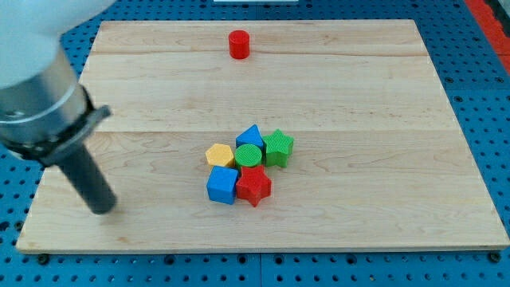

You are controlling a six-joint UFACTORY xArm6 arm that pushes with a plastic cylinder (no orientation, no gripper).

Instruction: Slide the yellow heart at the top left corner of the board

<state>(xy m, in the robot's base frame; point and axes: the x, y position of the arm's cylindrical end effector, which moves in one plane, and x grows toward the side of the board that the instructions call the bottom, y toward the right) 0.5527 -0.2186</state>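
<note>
A yellow block [220, 155], its shape unclear from here, lies near the board's middle at the left edge of a tight cluster. The cluster also holds a blue block [250, 135], a green star [278, 147], a green cylinder [249, 155], a blue cube [222, 185] and a red star [253, 185]. My tip [103, 210] rests on the board near its bottom left, well to the left of the cluster and a little lower than the yellow block. It touches no block.
A red cylinder [239, 44] stands alone near the top edge of the wooden board [382, 96]. The arm's grey body [40, 96] covers the board's upper left edge. A blue perforated table surrounds the board.
</note>
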